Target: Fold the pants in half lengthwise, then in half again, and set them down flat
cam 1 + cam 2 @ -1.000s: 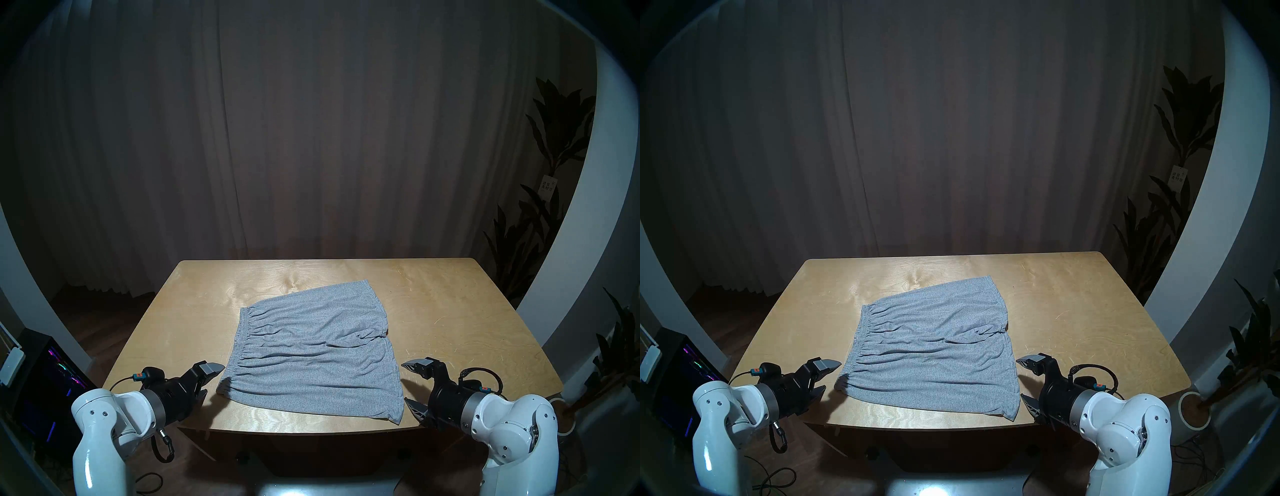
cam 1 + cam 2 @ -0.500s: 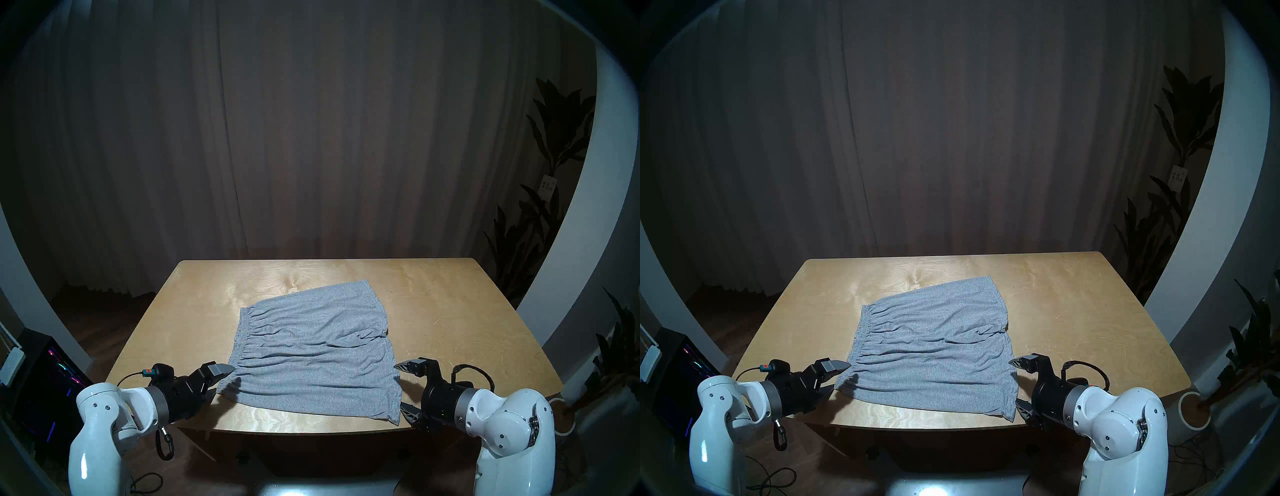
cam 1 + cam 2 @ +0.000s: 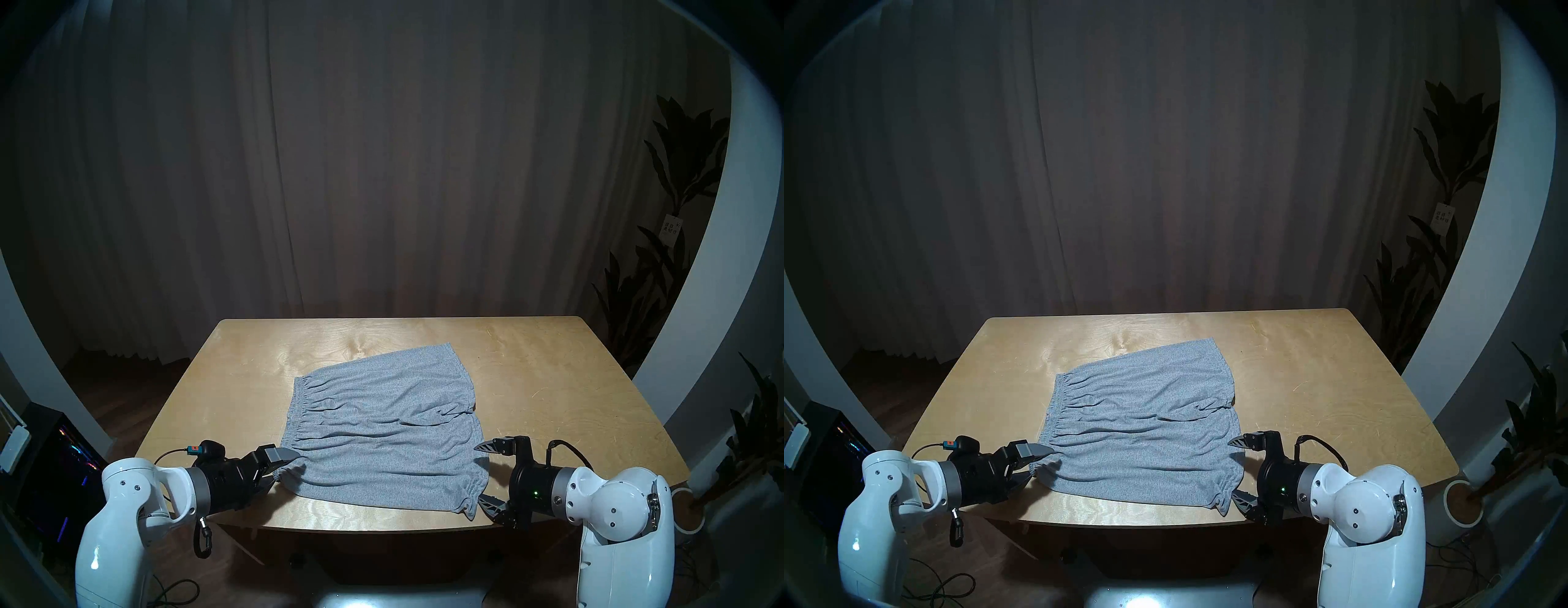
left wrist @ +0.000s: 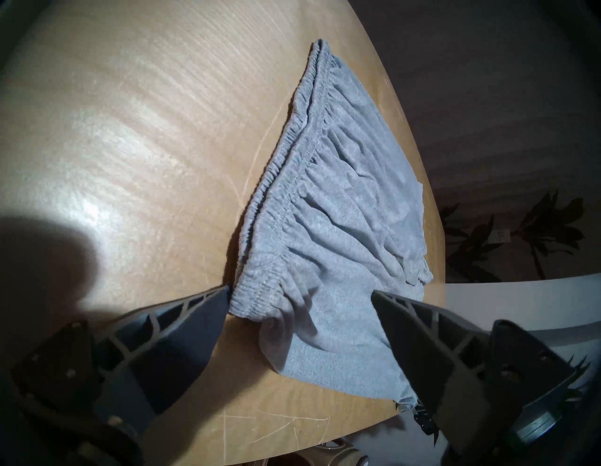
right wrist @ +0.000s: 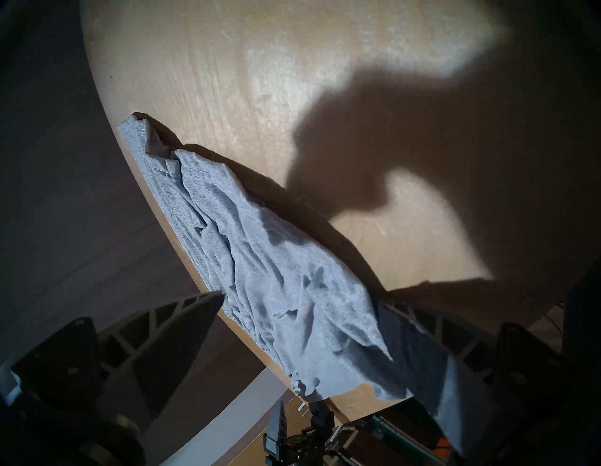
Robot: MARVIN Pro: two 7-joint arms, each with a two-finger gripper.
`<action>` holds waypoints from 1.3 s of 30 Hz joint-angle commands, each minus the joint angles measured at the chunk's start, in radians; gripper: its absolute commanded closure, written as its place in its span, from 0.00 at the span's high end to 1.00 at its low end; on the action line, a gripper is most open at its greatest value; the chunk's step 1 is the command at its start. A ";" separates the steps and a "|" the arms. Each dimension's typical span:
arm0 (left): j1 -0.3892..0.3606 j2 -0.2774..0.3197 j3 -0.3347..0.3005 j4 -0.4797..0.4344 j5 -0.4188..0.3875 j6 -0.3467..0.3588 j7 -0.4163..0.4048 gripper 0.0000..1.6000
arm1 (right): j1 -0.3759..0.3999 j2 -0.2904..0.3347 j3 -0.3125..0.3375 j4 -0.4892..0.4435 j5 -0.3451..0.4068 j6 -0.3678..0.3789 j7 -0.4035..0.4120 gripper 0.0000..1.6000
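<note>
The light grey pants lie spread on the wooden table, with the gathered waistband to the left and the leg hems to the right. My left gripper is open, and its fingers straddle the near waistband corner. My right gripper is open around the near hem corner, which is bunched and pushed up against one finger. The pants also show in the head stereo right view, with the left gripper and the right gripper at their near corners.
The table's front edge runs just below both grippers. A dark curtain hangs behind the table. Potted plants stand at the right. A computer case with lit panels stands on the floor at the left.
Both grippers have moved inward from beside the pants onto their near corners. The near waistband corner and the near hem corner have bunched up and shifted inward.
</note>
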 commanded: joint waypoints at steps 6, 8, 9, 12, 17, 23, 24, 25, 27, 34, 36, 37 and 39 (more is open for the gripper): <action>-0.044 0.132 0.109 0.127 -0.043 0.002 -0.016 0.89 | 0.058 0.120 -0.017 0.026 0.115 -0.062 -0.156 1.00; -0.053 0.146 0.123 0.142 -0.051 0.002 -0.021 0.89 | 0.062 0.154 -0.028 0.010 0.106 -0.041 -0.166 1.00; -0.056 0.150 0.127 0.146 -0.055 0.002 -0.022 0.92 | 0.063 0.163 -0.029 0.003 0.100 -0.033 -0.170 1.00; -0.062 0.161 0.137 0.157 -0.069 0.002 -0.032 0.97 | 0.059 0.195 -0.025 -0.024 0.087 0.007 -0.169 1.00; -0.091 0.185 0.171 0.192 -0.094 0.002 -0.040 1.00 | 0.045 0.268 -0.050 -0.005 0.109 0.060 -0.123 1.00; -0.109 0.198 0.192 0.214 -0.105 0.002 -0.044 1.00 | 0.044 0.310 -0.098 0.033 0.094 0.078 -0.072 1.00; -0.108 0.196 0.191 0.218 -0.110 0.002 -0.043 1.00 | 0.042 0.318 -0.106 0.041 0.092 0.083 -0.062 1.00; -0.108 0.200 0.194 0.222 -0.111 0.002 -0.046 1.00 | 0.042 0.324 -0.112 0.046 0.092 0.083 -0.058 1.00; -0.105 0.204 0.200 0.228 -0.111 0.002 -0.049 1.00 | 0.041 0.339 -0.124 0.054 0.091 0.089 -0.046 1.00; -0.108 0.216 0.215 0.240 -0.120 0.002 -0.062 1.00 | 0.054 0.369 -0.153 0.078 0.102 0.085 -0.002 1.00; -0.112 0.220 0.220 0.244 -0.121 0.002 -0.069 1.00 | 0.061 0.377 -0.163 0.083 0.105 0.080 0.002 1.00; -0.115 0.220 0.222 0.246 -0.122 0.002 -0.071 1.00 | 0.064 0.381 -0.168 0.086 0.106 0.078 0.003 1.00; -0.121 0.221 0.227 0.251 -0.123 0.002 -0.075 1.00 | 0.072 0.387 -0.178 0.090 0.105 0.075 0.005 1.00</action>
